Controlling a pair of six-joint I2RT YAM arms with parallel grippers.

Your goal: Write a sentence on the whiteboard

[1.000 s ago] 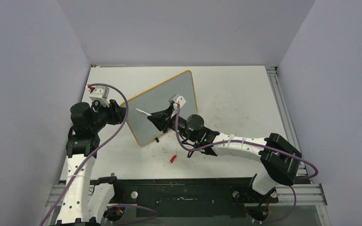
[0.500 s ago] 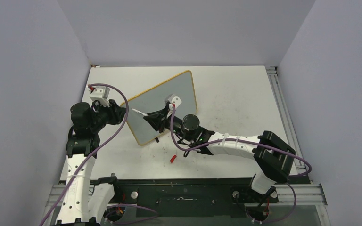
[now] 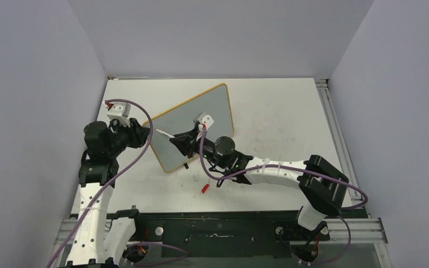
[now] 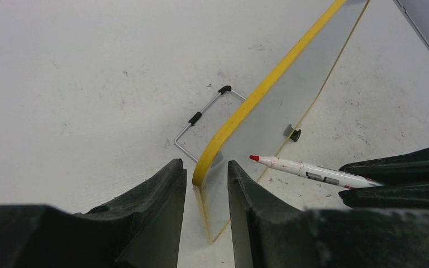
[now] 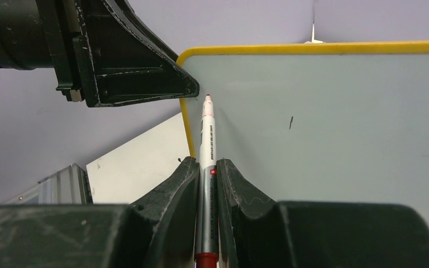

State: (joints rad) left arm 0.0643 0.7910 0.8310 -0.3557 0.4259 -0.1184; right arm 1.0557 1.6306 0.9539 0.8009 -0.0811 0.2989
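Risk of tipping the whiteboard [image 3: 198, 109], standing tilted on the table [image 3: 279, 111] left of centre with no red writing visible on it, back on its wire stand [image 4: 195, 118] if pressed too hard by the marker [image 5: 208, 134]. Risk also of running the tip off the left edge, just beside the yellow frame there. Right pincer [image 5: 206, 167] closed tight on the marker barrel, contact of tip with surface impossible to tell; left pincer [image 4: 204, 174] narrowed around the board's left corner, not yet clamping the frame.
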